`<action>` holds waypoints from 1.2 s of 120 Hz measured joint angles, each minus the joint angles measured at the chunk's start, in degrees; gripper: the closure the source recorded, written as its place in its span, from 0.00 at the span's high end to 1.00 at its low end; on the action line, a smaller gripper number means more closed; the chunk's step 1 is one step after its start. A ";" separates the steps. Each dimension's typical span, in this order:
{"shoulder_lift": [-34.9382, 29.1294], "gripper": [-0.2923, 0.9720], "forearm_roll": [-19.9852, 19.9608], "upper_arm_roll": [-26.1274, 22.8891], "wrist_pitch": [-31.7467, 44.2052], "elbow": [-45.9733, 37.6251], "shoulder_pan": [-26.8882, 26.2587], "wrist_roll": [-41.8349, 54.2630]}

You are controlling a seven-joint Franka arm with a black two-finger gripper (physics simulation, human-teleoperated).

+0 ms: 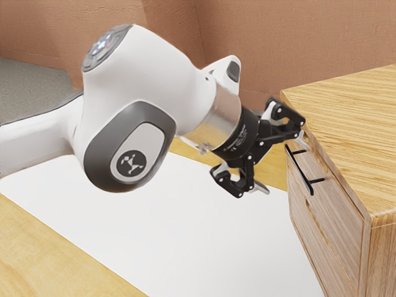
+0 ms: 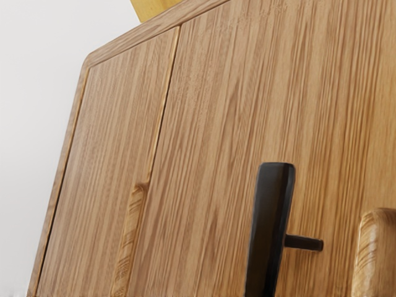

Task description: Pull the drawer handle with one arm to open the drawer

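A wooden cabinet (image 1: 352,124) stands at the exterior view's right. Its top drawer front (image 1: 317,162) carries a thin black bar handle (image 1: 300,168) on two short posts and sits flush with the cabinet. My black gripper (image 1: 281,158) is open just to the exterior view's left of the handle, a short gap away and not touching it. One finger is near the handle's upper end, the other lower down. In the wrist view the black handle (image 2: 269,229) stands out from the drawer front (image 2: 247,93), close ahead of my hand.
A second drawer panel (image 1: 315,235) lies below the top one. The wrist view shows that second panel (image 2: 105,185) and wooden grips (image 2: 127,247). A white mat (image 1: 185,235) covers the table beside the cabinet. Brown walls (image 1: 297,37) stand behind.
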 joint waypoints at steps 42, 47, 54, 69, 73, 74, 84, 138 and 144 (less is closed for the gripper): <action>-0.19 0.77 -0.02 0.17 2.86 -3.42 -0.04 -2.41; -0.19 0.77 -0.02 0.16 3.18 -3.62 -0.05 -2.61; -0.19 0.77 -0.02 0.11 3.52 -3.74 -0.26 -2.88; -0.19 0.77 -0.04 0.08 4.00 -4.09 -0.54 -3.37; -0.19 0.77 -0.04 0.08 4.09 -4.24 -0.55 -3.49; -0.19 0.77 -0.04 0.08 4.10 -4.26 -0.55 -3.52; -0.22 0.77 -0.10 0.02 4.30 -4.38 -0.71 -3.80; -5.98 0.77 -0.13 0.23 5.20 -10.69 -0.31 -4.91; -6.84 0.77 -0.11 0.25 5.37 -11.71 -0.05 -4.99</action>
